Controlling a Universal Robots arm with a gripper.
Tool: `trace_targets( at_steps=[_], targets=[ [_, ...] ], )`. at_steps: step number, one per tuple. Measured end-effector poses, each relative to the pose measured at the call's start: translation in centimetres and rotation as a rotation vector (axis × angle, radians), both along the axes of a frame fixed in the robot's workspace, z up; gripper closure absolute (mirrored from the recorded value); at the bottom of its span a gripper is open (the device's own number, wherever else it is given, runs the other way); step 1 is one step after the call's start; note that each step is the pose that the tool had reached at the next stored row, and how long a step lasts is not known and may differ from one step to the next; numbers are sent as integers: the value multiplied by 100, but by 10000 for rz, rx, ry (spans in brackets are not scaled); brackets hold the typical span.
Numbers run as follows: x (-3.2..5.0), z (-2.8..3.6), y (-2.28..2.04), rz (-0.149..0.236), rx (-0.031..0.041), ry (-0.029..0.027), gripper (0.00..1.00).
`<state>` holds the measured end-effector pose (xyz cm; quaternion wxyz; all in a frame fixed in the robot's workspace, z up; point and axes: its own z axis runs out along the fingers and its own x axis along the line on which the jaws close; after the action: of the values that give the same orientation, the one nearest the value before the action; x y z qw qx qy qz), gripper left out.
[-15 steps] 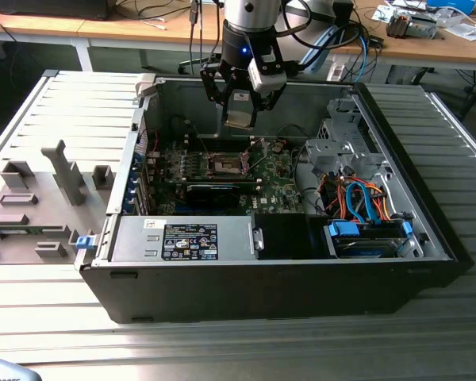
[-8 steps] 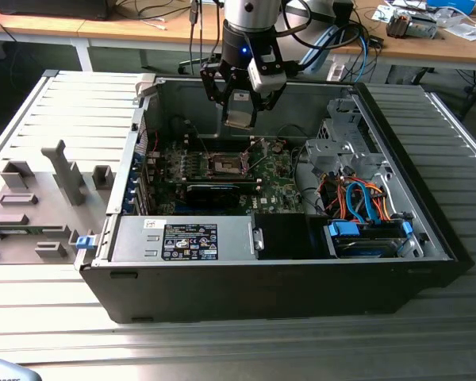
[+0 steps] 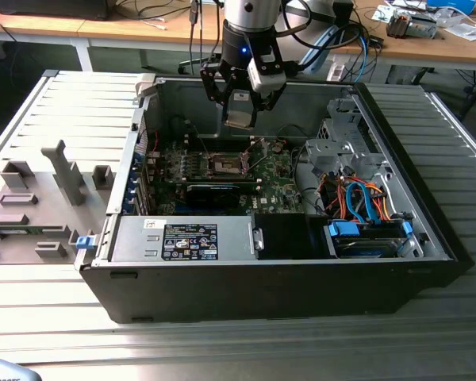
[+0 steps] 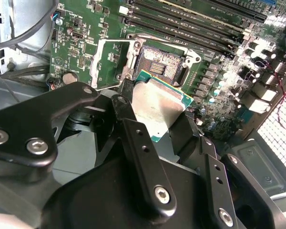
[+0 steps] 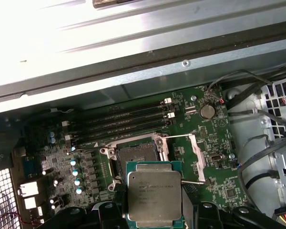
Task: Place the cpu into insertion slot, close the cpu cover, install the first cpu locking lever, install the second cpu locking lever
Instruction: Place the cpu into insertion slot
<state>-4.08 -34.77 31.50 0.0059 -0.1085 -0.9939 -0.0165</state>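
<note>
Fingers pinch the flat, square, silvery cpu above the dark-centred insertion slot.

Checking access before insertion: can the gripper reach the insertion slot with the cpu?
Probably yes: the gripper holds the cpu above the insertion slot, the cpu cover stands open, and nothing lies between.
</note>
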Motion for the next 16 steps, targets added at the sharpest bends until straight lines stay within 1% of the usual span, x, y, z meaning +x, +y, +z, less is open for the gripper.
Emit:
trace_targets(
  at_steps=[12,16],
  targets=[
    [0,-1,0,-150,-1,0,45],
    [0,-2,0,-288,-1,0,45]
  ],
)
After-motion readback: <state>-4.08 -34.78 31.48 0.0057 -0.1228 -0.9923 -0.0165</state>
